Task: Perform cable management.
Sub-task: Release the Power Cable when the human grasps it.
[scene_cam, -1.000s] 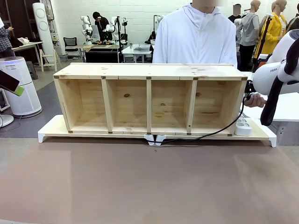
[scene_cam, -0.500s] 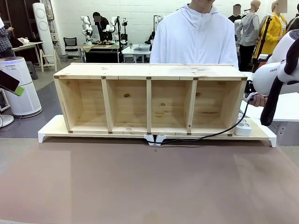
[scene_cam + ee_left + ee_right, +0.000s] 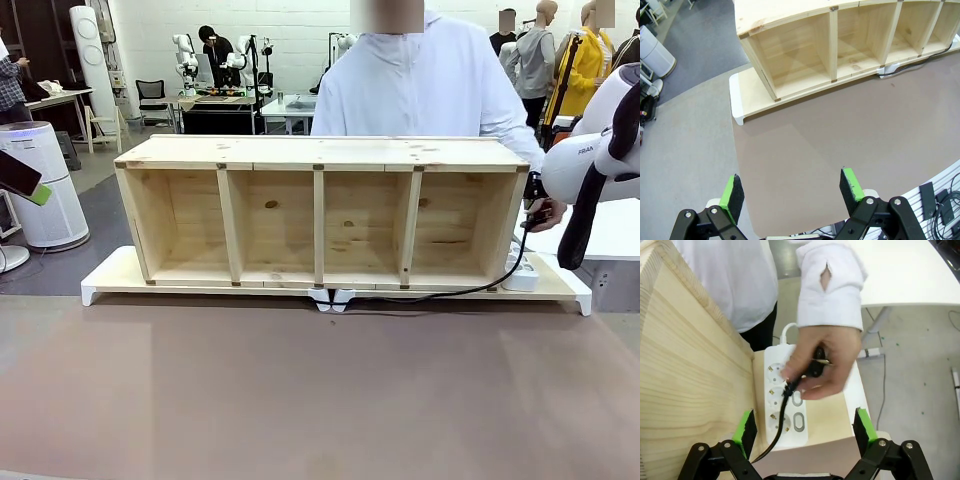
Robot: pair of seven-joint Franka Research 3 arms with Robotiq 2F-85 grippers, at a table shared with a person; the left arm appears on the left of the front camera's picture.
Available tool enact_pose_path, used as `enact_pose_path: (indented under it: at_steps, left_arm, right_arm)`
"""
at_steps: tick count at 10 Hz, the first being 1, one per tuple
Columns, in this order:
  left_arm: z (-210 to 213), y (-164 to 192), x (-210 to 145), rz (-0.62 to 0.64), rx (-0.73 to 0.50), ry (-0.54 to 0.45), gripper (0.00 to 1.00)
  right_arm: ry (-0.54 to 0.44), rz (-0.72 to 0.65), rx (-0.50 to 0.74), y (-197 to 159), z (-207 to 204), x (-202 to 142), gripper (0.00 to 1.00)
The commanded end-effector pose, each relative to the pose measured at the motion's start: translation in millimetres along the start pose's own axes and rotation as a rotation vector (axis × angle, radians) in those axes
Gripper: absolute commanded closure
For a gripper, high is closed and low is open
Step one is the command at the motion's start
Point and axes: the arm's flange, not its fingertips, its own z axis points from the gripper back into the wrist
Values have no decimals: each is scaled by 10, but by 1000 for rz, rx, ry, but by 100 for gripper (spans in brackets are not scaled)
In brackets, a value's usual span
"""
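While both pincers (image 3: 792,192) (image 3: 805,432) gape, person's hand (image 3: 817,362) holds cable (image 3: 782,410) plug over power strip (image 3: 785,400), shelf (image 3: 320,215) compartments bare

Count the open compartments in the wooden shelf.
4. The wooden shelf has four side by side: far left, centre-left, centre-right, far right. None appear hidden.

One shelf (image 3: 320,210) with four compartments was seen on two wooden boards (image 3: 110,275). One cable (image 3: 777,427), held in one hand (image 3: 822,362), and one power strip (image 3: 785,410) with three sockets were counted. Two grippers were counted, left (image 3: 792,192) and right (image 3: 805,432).
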Motion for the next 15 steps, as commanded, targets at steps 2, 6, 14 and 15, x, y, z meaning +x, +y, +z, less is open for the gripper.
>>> enact_pose_path:
  at_steps: [2,6,14,15]
  left_arm:
    - [-9,4,19,0,4,-10,0]
    - [-9,4,19,0,4,-10,0]
    - [-9,4,19,0,4,-10,0]
    - [-9,4,19,0,4,-10,0]
  right_arm:
    - [8,2,-1,14,1,-6,0]
    - [8,2,-1,14,1,-6,0]
    - [8,2,-1,14,1,-6,0]
    - [8,2,-1,14,1,-6,0]
